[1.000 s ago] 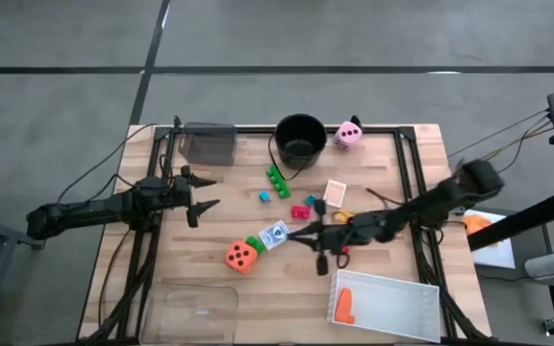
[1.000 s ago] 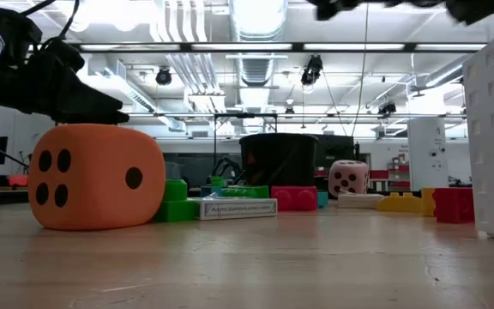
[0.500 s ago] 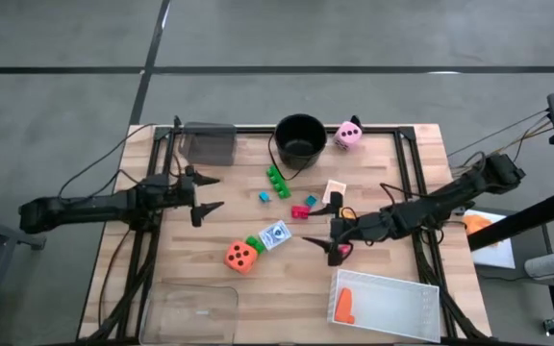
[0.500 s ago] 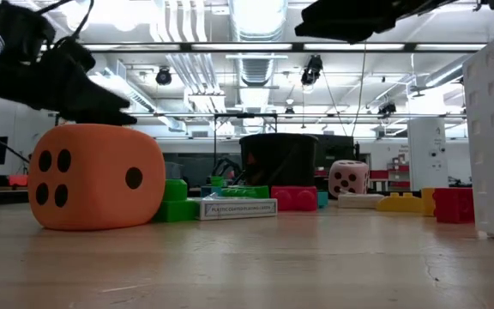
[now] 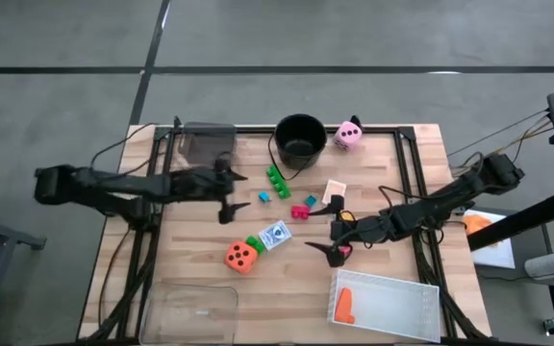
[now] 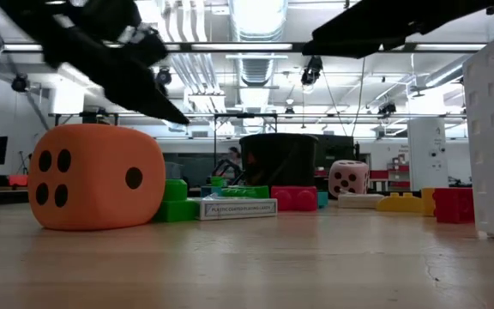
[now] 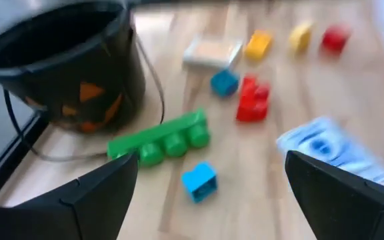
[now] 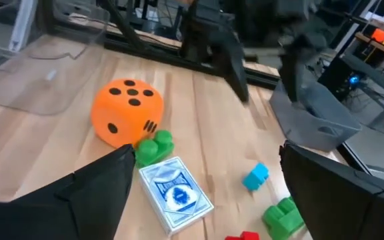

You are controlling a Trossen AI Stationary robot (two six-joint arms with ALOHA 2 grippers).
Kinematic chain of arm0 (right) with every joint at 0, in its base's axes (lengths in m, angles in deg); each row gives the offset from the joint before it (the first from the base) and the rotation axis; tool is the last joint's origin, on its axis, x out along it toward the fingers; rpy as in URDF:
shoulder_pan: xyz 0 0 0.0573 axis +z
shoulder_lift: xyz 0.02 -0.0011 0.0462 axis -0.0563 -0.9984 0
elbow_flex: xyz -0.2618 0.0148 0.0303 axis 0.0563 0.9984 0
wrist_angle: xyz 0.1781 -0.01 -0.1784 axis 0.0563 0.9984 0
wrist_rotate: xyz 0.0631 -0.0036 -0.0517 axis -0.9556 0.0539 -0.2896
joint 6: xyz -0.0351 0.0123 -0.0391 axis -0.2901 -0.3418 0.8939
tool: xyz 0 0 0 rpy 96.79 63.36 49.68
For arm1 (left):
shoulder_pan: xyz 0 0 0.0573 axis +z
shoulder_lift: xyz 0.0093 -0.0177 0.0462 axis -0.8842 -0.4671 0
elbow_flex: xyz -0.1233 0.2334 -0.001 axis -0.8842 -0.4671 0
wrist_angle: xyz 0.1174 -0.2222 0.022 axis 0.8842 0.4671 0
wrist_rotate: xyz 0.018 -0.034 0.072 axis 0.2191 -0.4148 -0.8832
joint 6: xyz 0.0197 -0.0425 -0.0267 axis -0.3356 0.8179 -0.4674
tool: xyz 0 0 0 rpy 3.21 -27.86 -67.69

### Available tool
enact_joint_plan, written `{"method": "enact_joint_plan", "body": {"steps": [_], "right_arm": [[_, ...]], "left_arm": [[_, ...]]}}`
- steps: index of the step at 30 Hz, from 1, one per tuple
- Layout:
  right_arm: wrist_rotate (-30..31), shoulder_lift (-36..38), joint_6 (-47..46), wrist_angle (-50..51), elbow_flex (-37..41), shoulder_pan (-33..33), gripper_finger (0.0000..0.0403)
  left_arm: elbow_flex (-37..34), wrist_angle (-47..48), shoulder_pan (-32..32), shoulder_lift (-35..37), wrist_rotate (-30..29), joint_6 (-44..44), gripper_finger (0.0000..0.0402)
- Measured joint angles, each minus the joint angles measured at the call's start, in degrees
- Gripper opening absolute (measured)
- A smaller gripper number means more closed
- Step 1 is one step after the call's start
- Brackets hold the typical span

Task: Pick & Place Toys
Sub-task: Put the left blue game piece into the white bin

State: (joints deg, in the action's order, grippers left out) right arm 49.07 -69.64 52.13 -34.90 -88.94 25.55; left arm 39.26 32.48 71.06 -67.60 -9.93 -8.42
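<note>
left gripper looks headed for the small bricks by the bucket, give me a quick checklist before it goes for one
1. Left gripper open: ok, fingers spread wide in the left wrist view, nothing between them.
2. Target in sight: ok, the small blue brick and the long green brick lie ahead of the left gripper.
3. Blue brick free to grasp: ok, it lies apart from the green brick.
4. Black bucket out of the way: cannot tell, its wire handle lies close to the green brick.
5. Right gripper clear: ok, open and empty, on the other side of the card deck.
6. Height above the table: ok, the left gripper is well clear of it.
</note>
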Motion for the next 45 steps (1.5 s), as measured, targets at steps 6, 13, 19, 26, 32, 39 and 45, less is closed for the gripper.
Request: {"method": "enact_joint_plan", "body": {"steps": [6,13,19,26,32,39,45], "right_arm": [[-0.3,1.2,0.0,2.3,0.6,2.2,0.0362],[-0.3,1.6,-0.4,5.0,0.5,6.3,0.0362],[-0.1,1.5,-2.3,6.8,0.5,10.0,0.0362],[2.8,1.5,-2.4,6.8,0.5,12.8,0.0362],[3.0,1.5,-2.6,6.8,0.5,12.8,0.0362],[3.0,1.5,-2.6,6.8,0.5,12.8,0.0362],[3.0,1.5,-3.0,6.8,0.5,12.8,0.0362]], "left_arm": [[16.7,17.9,0.9,-15.6,-3.1,-3.7,0.0377],[30.7,31.6,0.9,-27.7,-3.1,-8.5,0.0377],[37.8,39.7,1.0,-35.0,-2.8,-11.8,0.0377],[38.8,41.1,1.2,-39.2,-2.8,-17.1,0.0377],[38.9,39.6,2.4,-41.5,-3.1,-18.4,0.0377],[38.8,37.6,2.8,-43.0,-3.1,-19.7,0.0377],[38.8,36.7,2.9,-43.1,-3.1,-19.7,0.0374]]}}
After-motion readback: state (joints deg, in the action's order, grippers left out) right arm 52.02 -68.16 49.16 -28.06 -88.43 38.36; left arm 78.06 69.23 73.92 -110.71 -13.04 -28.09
